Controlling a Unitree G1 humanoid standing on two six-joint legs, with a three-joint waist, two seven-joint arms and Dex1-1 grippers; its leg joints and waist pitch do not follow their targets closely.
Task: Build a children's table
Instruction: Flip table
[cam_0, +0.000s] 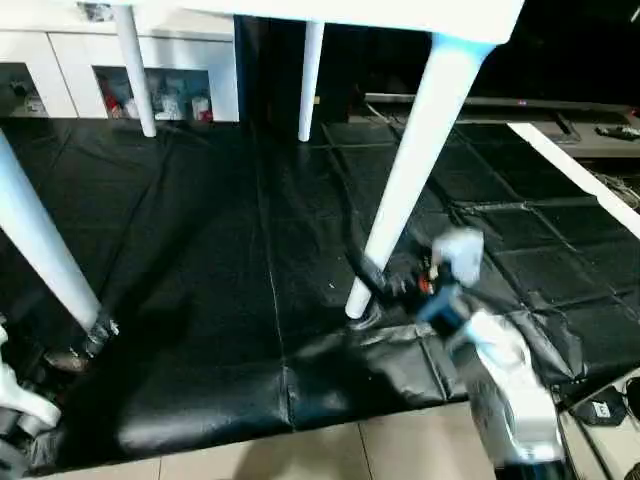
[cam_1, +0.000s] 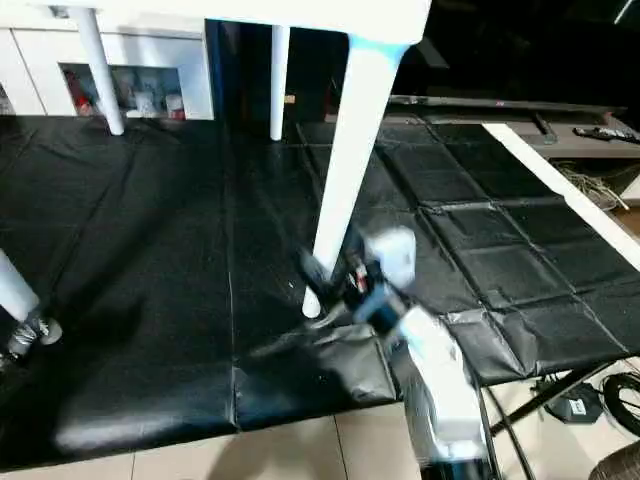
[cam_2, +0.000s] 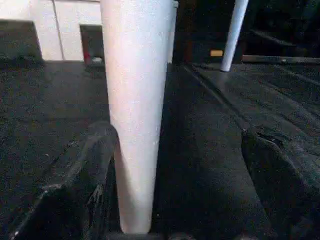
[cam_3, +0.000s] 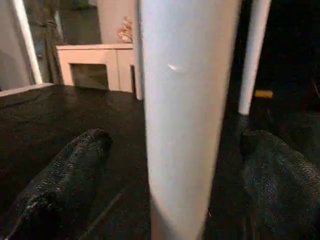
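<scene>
- The table (cam_0: 330, 12) stands upright on its four legs on the black mat (cam_0: 200, 300).
- Your right gripper (cam_0: 385, 282) sits spread wide around the near right leg (cam_0: 410, 160), just above its foot.
- Your left gripper (cam_2: 175, 200) is likewise wide around the near left leg (cam_2: 135, 100).
- Both legs run upright; each hand must back straight off.
- A white cabinet (cam_0: 60, 65) stands behind.

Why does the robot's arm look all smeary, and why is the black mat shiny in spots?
In the left eye view the right arm is smeared by motion blur, and the black mat shows pale glare streaks near its front edge. In the right wrist view the close table leg looks soft, and the fingers beside it are dark and fuzzy.
</scene>
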